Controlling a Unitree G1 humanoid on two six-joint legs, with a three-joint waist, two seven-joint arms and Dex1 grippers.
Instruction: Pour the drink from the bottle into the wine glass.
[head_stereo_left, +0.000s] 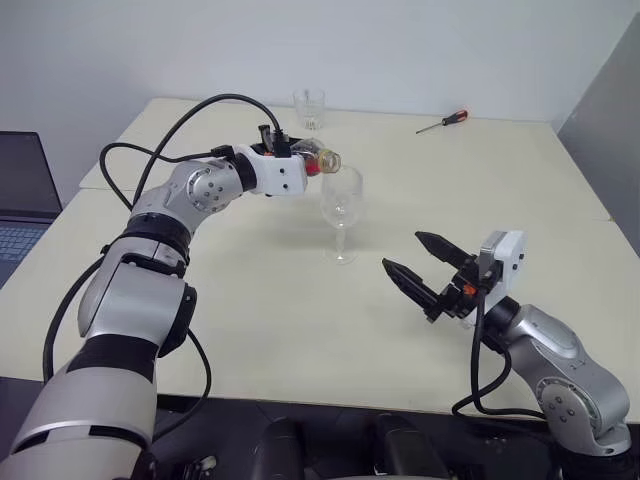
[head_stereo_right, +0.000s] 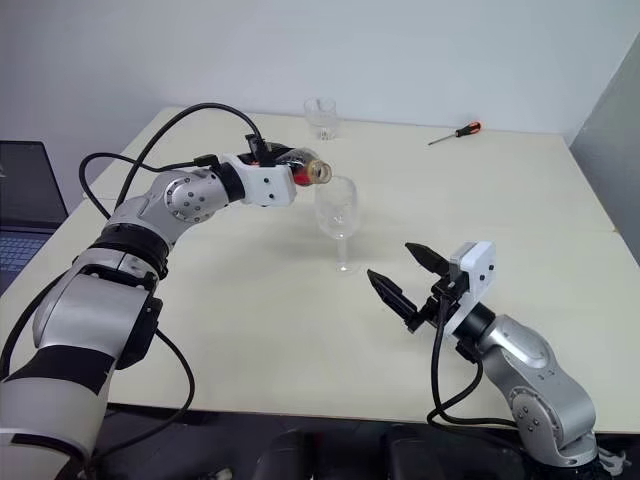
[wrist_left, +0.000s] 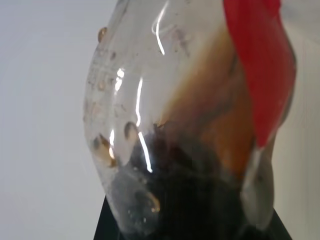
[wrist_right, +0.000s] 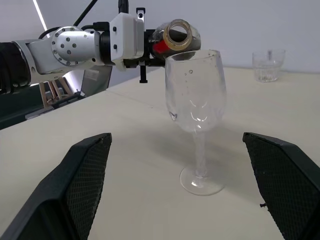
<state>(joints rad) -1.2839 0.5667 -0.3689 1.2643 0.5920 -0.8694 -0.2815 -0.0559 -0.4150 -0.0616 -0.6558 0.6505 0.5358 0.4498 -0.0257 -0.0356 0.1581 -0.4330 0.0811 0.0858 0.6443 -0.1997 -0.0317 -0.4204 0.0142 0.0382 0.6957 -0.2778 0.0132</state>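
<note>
Left gripper (head_stereo_left: 300, 160) clamped on the bottle (head_stereo_left: 318, 160), mouth held at the wine glass (head_stereo_left: 341, 205) rim.

Table (head_stereo_left: 520, 200): the work takes place left of centre in the head view. The left gripper grips the bottle body, its long axis lying near level and running toward the right of the frame, open mouth just above and beside the rim's upper-left edge. The wine glass stands upright at frame centre, bowl apparently empty. The drink (wrist_left: 190, 200) sits dark in the bottle belly. The right gripper (head_stereo_left: 415, 265), lower right, is spread wide and holds nothing, well short of the glass. Judgement: pouring needs more tilt, mouth centred over the bowl.
</note>
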